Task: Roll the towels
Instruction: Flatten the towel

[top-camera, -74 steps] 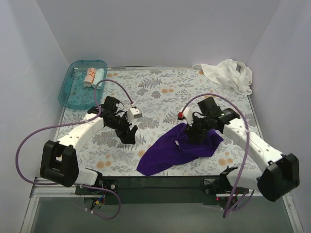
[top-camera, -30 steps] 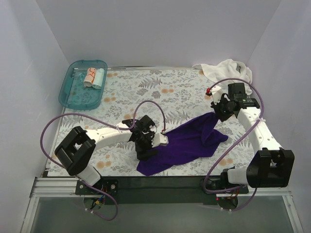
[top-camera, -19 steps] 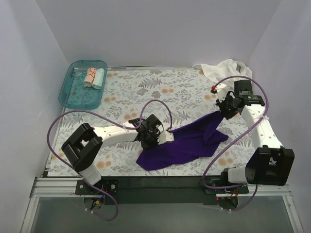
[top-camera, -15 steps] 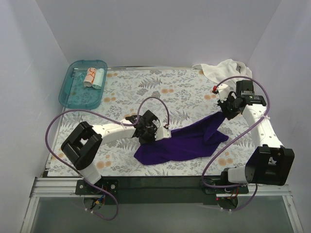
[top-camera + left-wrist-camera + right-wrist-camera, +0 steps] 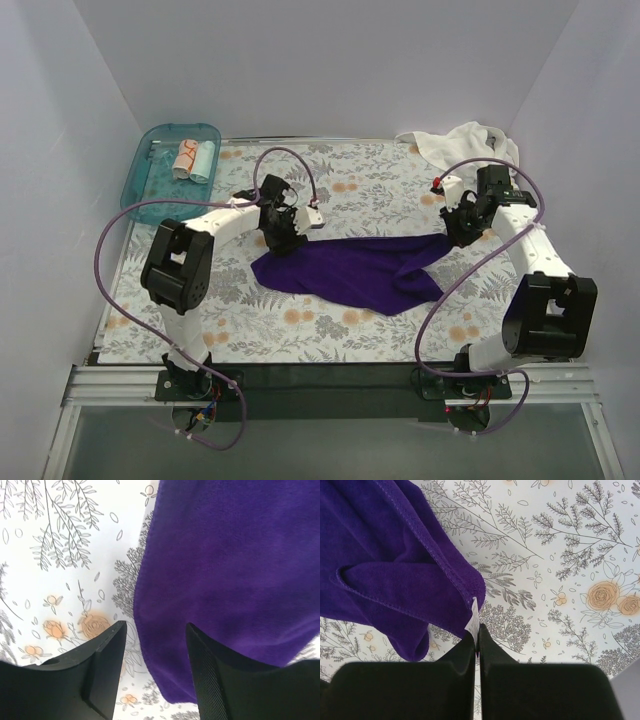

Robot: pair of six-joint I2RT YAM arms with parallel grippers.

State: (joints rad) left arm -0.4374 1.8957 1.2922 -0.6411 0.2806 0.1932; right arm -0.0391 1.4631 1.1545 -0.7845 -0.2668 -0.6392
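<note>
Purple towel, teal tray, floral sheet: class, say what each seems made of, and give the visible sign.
Purple towel: soft cloth, perhaps velour or microfibre; matte nap, stitched hem, limp folds. Teal tray: translucent plastic, glossy; see-through walls, moulded rim. Floral sheet: smooth printed covering, cloth or vinyl, cannot tell.

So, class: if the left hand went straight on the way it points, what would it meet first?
Probably the edge of the dark purple towel, lying on the floral sheet under the open left hand; depth unclear.
</note>
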